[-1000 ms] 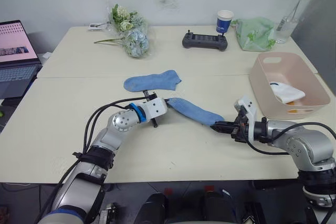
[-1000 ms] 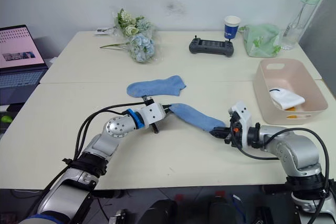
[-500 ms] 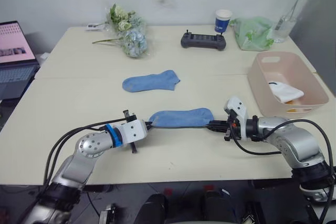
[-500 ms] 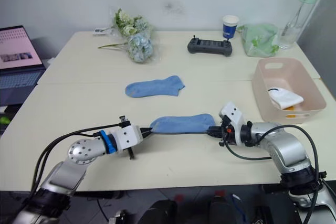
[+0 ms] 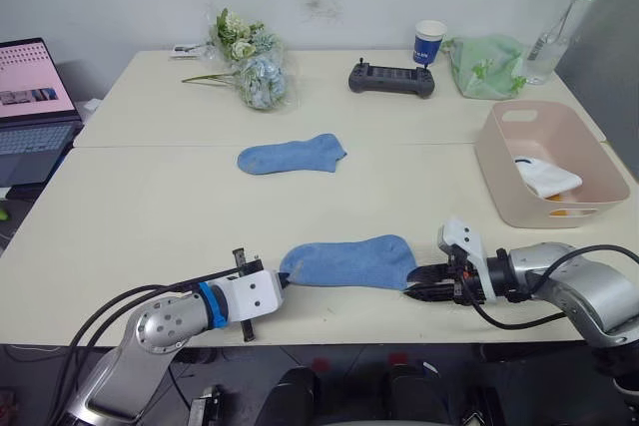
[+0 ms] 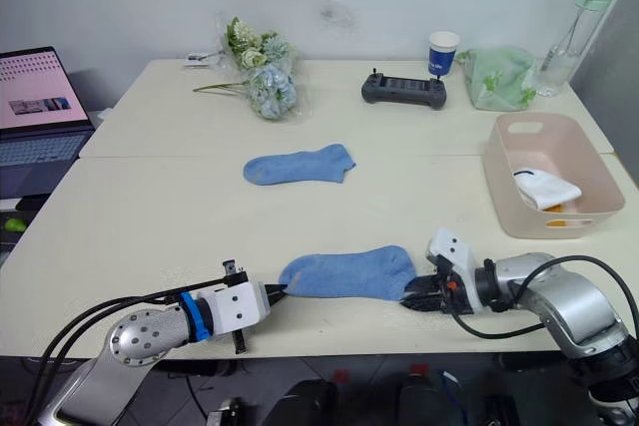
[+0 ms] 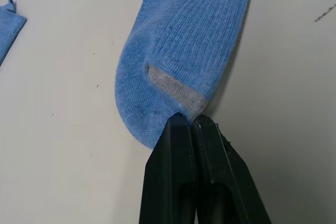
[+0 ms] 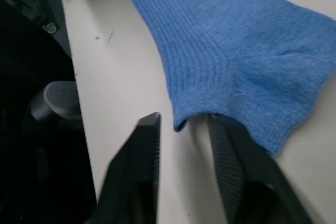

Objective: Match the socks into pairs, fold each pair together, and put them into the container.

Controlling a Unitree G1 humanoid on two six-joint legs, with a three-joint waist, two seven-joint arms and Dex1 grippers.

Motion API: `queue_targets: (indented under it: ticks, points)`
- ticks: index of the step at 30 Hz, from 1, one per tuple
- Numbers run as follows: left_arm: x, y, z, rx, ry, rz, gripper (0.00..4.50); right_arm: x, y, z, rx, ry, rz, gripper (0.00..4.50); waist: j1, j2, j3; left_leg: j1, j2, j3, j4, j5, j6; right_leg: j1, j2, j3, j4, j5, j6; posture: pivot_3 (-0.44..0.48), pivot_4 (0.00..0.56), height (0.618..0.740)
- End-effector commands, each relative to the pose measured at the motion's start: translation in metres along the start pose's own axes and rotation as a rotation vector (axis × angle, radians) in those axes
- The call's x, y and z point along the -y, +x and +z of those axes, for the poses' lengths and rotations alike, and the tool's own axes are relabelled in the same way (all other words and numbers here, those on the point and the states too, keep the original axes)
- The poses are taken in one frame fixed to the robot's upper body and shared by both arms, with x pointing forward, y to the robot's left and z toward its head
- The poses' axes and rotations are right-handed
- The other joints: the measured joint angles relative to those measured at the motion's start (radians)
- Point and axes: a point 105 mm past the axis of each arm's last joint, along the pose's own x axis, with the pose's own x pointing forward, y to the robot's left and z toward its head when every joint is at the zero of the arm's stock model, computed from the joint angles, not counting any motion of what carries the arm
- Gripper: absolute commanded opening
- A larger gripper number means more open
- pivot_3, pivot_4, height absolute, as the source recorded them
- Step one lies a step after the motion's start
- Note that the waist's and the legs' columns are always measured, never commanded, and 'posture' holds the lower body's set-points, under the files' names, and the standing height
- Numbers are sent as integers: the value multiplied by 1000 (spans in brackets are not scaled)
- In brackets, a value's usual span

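Cream table [image 5: 150, 216] holds flowers [image 5: 250, 67], tub [image 5: 549, 162].

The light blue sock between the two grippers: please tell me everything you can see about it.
The near light blue sock is a short ankle sock of ribbed knit with a grey patch near one end. It lies flat and stretched out near the table's front edge. The left gripper is shut on the end with the grey patch; the right gripper is open at the other end, one finger slightly under the fabric.
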Motion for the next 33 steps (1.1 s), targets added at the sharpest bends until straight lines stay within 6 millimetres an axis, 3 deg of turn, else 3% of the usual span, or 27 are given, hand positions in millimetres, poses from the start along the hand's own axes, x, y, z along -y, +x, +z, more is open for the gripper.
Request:
queue_targets:
  ticks: [1, 5, 8, 14, 19, 23, 28, 30, 33]
  points:
    - [-8, -8, -2, 0, 38, 20, 0, -5, -15, 4, -30, -138, 15, 2343, 0, 0, 0, 0, 0, 0, 0, 0, 0, 0, 0, 0, 0, 0, 0, 0, 150, 740]
    - [-10, -17, 0, 58, 12, 0, 0, 6, -14, 18, 33, -389, -78, 2343, -5, 0, 0, 1, 1, 0, 0, 0, 0, 1, 0, 0, 0, 0, 0, 0, 150, 740]
    - [-12, -18, 3, 112, -27, 5, 593, 1, -5, 22, 53, -537, -55, 2368, -3, 0, 0, 1, 1, 0, -1, 0, -1, 1, 0, 0, 0, 0, 0, 0, 150, 740]
    - [-14, -12, 1, 138, 15, -18, 2414, -13, 17, 14, 77, -816, 47, 2368, -3, 0, 0, 1, 0, 0, 0, 2, -3, 2, 0, -1, -1, 0, 0, 0, 150, 740]
    - [-9, -7, 7, 164, 21, -42, 3944, -8, 35, 6, 83, -897, 64, 2368, -4, 0, 0, 2, 0, 0, 0, 2, -3, 2, 0, -1, 0, 0, 0, 0, 150, 740]
    - [-5, -11, 12, 189, 20, -57, 3944, -8, 41, 5, 88, -896, 80, 2368, -5, 0, 0, 2, 1, 0, 0, 2, -3, 2, 1, 0, 0, 0, 0, 0, 150, 740]
    - [-4, -9, 5, 153, 38, -63, 3944, -2, 43, 0, 46, -898, 73, 2368, -3, 0, 0, 2, 0, -1, 0, 2, -3, 2, 1, 0, 0, 0, 0, 0, 150, 740]
    - [-3, -5, -1, 122, 34, -62, 3567, 4, 42, 3, 36, -900, 59, 2181, -3, 0, 0, 3, 0, -1, 0, 2, -3, 2, 1, 0, 0, 0, 0, 0, 150, 740]
    - [1, -2, -9, 89, 17, -79, 2762, 9, 39, 2, 19, -881, 53, 1416, -3, 0, 0, 4, 0, 0, 0, 2, -3, 3, 1, 0, 0, 0, 0, 0, 150, 740]
